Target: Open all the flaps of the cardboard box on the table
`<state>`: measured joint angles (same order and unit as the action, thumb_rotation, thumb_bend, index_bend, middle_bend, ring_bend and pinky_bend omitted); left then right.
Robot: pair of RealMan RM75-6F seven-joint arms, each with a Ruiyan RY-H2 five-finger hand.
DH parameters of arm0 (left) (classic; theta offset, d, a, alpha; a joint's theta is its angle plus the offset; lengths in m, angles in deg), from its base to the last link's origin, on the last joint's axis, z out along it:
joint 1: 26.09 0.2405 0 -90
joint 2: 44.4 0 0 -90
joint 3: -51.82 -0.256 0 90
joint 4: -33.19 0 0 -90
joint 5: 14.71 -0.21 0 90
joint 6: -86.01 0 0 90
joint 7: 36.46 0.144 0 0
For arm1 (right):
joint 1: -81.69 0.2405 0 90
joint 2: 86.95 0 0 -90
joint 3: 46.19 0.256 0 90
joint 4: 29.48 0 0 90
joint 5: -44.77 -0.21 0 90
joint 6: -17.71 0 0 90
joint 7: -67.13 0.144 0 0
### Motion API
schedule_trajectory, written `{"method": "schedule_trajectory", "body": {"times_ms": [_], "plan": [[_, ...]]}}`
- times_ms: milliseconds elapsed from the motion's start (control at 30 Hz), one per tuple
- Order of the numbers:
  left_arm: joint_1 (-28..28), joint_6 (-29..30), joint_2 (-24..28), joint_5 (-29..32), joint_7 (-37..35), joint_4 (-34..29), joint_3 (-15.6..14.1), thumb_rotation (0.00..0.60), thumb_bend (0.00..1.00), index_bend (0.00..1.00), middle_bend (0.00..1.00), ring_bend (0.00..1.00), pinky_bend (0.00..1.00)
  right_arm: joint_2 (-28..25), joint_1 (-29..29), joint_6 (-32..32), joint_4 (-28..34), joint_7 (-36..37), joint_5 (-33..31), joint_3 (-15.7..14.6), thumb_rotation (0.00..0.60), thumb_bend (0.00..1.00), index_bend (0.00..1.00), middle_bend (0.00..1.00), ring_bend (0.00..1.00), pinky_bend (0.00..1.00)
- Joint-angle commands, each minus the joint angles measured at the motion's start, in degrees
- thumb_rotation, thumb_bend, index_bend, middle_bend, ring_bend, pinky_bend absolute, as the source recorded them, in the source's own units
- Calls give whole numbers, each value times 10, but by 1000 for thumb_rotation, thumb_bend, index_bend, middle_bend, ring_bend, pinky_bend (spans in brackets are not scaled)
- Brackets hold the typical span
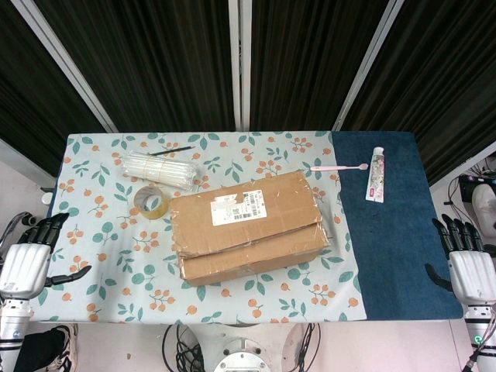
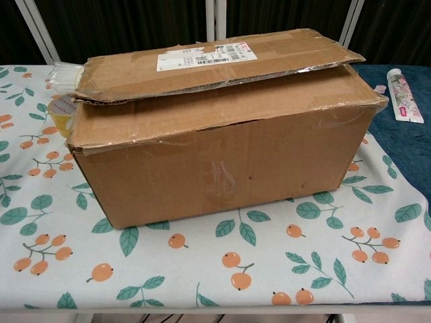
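Note:
A brown cardboard box [image 1: 246, 225] lies in the middle of the table, its top flaps folded down; a white label sits on the far flap. In the chest view the box [image 2: 222, 148] fills the frame, the far flap overlapping the near one and lifted slightly. My left hand [image 1: 27, 260] hangs beside the table's left front corner, fingers spread, holding nothing. My right hand [image 1: 469, 267] hangs off the right front corner, fingers apart and empty. Neither hand touches the box, and neither shows in the chest view.
A roll of tape [image 1: 151, 201] and a bundle of clear straws [image 1: 159, 169] lie left of and behind the box. A pink toothbrush [image 1: 339, 167] and a toothpaste tube [image 1: 376, 174] rest on the blue cloth [image 1: 387, 256] at the right.

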<state>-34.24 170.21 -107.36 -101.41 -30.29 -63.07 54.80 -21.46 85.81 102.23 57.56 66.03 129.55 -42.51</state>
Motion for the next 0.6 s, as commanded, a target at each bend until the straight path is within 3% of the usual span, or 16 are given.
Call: {"method": "schedule_trajectory", "body": {"times_ms": [33, 333, 600], "plan": [[-7, -1, 9, -13, -9, -19, 2, 319, 5, 56, 101, 130, 252, -1, -2, 2, -2, 3, -2, 1, 600, 181, 0, 0, 0, 0], [-62, -50, 35, -59, -16, -95, 15, 320, 0, 61, 101, 130, 252, -4, 1, -9, -6, -1, -15, 6, 600, 181, 0, 0, 0, 0], [-153, -159, -2, -61, 26, -140, 39, 318, 0, 61, 101, 130, 252, -1, -2, -8, -7, 2, -20, 7, 600, 181, 0, 0, 0, 0]]}}
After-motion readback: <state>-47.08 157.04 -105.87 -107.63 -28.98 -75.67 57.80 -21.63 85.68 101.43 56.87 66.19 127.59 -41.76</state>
